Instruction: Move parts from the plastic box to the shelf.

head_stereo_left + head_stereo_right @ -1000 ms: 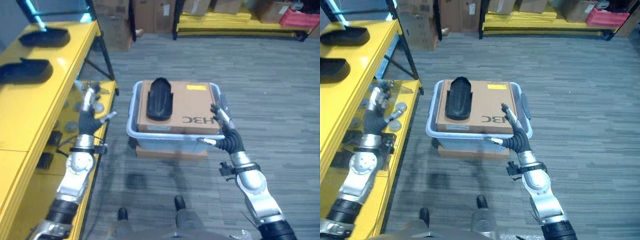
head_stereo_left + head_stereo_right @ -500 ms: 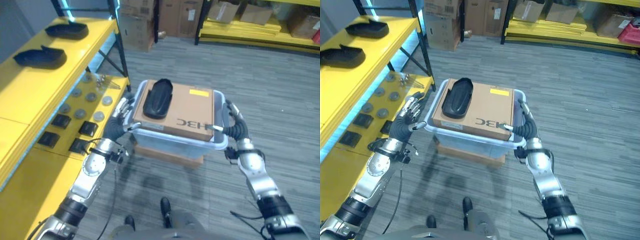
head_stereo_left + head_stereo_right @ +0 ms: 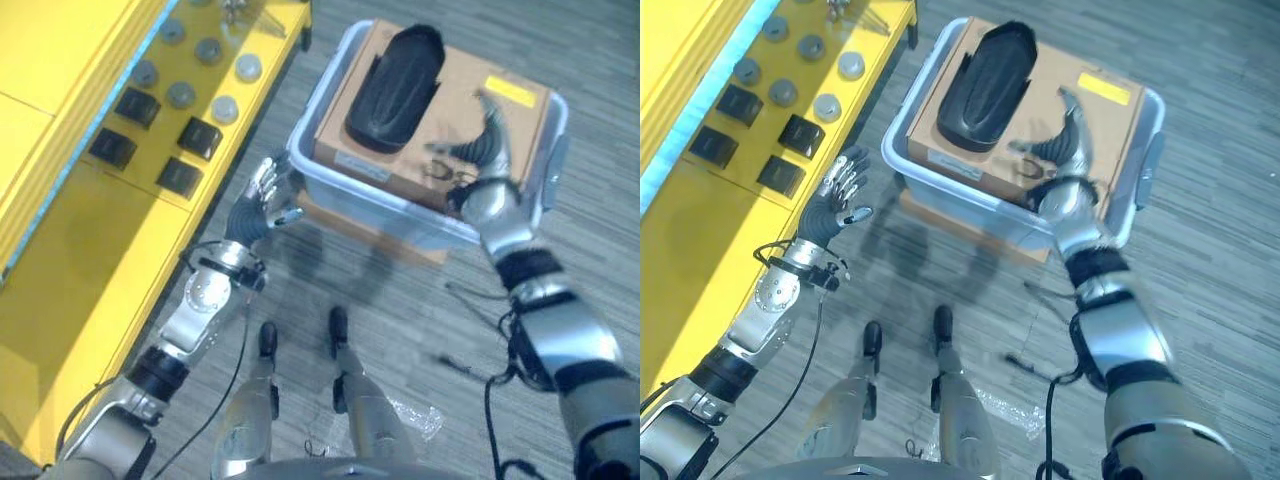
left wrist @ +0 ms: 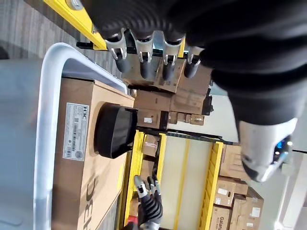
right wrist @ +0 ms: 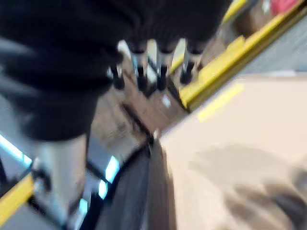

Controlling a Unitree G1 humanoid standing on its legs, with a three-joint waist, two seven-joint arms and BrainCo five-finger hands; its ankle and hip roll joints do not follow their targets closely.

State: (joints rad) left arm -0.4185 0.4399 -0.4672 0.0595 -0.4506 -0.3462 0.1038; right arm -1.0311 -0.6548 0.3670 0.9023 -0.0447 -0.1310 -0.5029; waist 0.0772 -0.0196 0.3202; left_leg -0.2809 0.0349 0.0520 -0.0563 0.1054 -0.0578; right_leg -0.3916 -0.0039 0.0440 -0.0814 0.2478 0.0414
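The pale blue plastic box (image 3: pixel 318 172) stands on the floor with a brown cardboard box (image 3: pixel 455 100) filling it. A black curved part (image 3: pixel 393 88) lies on the cardboard's left half. My right hand (image 3: pixel 485 140) hovers open over the cardboard's right half, right of the black part and apart from it. My left hand (image 3: pixel 262 200) is open with spread fingers just outside the box's near left corner, holding nothing. The left wrist view looks along straight fingers (image 4: pixel 144 57) at the box rim (image 4: pixel 45 120) and the black part (image 4: pixel 115 132). The yellow shelf (image 3: pixel 70 230) runs along the left.
Small black square parts (image 3: pixel 200 135) and grey round discs (image 3: pixel 180 95) lie on the shelf's low board. A flat cardboard slab (image 3: pixel 340 215) sticks out under the plastic box. Grey carpet floor (image 3: pixel 440 330) stretches in front of and right of the box.
The camera has tilted down and closer. My right hand has gone from the box's right rim to over the cardboard. The left hand stays by the left corner.
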